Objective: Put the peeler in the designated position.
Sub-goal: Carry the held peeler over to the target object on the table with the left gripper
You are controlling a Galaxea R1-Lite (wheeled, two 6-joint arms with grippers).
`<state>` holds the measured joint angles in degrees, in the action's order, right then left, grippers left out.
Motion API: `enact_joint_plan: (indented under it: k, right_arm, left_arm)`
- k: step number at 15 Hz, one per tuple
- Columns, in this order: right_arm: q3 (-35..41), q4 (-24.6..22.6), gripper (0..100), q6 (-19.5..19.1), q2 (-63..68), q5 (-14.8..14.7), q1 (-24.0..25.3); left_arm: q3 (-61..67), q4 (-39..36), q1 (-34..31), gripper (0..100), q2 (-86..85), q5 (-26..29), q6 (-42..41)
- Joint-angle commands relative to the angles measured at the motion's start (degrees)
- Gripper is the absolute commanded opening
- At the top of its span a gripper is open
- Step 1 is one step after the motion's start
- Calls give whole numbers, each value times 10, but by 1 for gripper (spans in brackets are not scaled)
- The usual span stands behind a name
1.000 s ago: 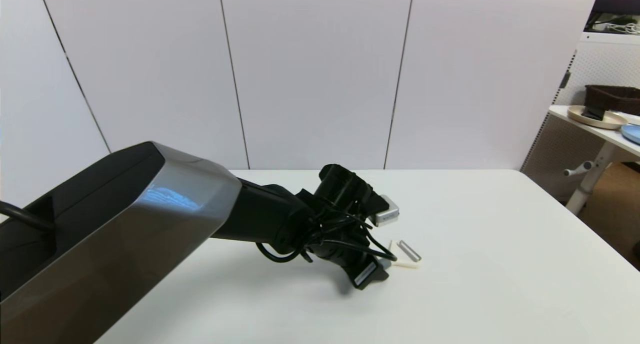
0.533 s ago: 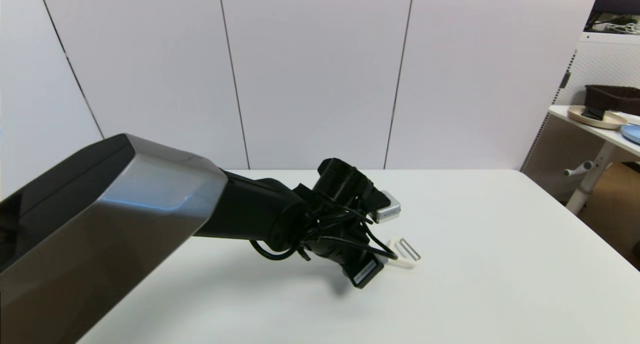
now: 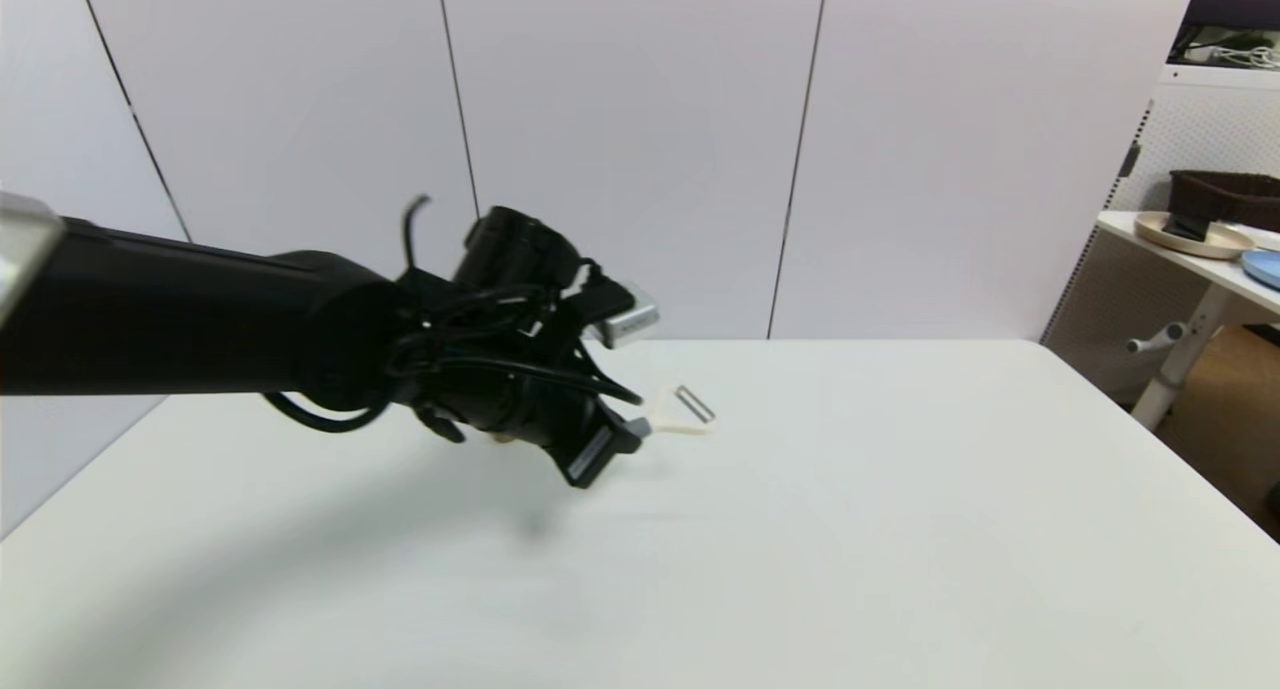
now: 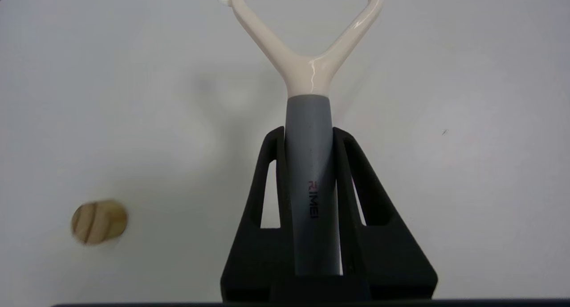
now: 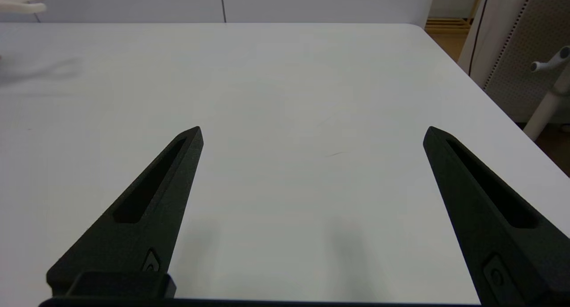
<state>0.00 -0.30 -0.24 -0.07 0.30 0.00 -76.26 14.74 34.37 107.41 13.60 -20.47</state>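
Holds the peeler in the air, well off the table, with the left gripper clamped tight on the grey handle and the cream fork and metal blade sticking out past the fingertips. Differs from a second ago, when the peeler lay flat on the table, right of centre, with the same gripper low around its handle: since then, lifted and swung up, back and toward the left side, the arm now stretched nearly level across the left half of the head view. Means, by judgement, pickup finished and carrying under way, with placing not yet done. Seen from the left wrist, sits straight and centred between the two black fingers, no sign of slipping. Shows the cylinder standing on the table below and off to one side of the gripper, near but apart from the peeler, so likely close to the spot for setting down. Leaves the right gripper parked low over the table's right part, fingers spread wide, holding nothing.
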Motion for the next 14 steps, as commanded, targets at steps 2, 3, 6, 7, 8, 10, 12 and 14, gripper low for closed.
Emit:
enact_joint_plan:
  k: [2, 3, 6, 7, 8, 10, 12, 14]
  right_arm:
    - [0, 0, 100, 0, 0, 0, 0]
    - [0, 0, 100, 0, 0, 0, 0]
    - [0, 0, 100, 0, 0, 0, 0]
    - [0, 0, 100, 0, 0, 0, 0]
    - [0, 0, 100, 0, 0, 0, 0]
    - [0, 0, 100, 0, 0, 0, 0]
    - [0, 0, 100, 0, 0, 0, 0]
    - [0, 0, 100, 0, 0, 0, 0]
  left_arm:
    - [87, 54, -163, 0, -109, 6, -135]
    - [88, 62, -194, 0, -107, 15, -178]
    - [85, 102, -255, 0, -83, 84, -282]
    - [84, 110, -272, 0, -70, 111, -324]
    - [81, 119, -283, 0, -55, 143, -361]
    - [55, 126, -292, 0, -19, 201, -420]
    - [25, 129, -291, 0, 24, 246, -466]
    - [3, 131, -286, 0, 60, 261, -490]
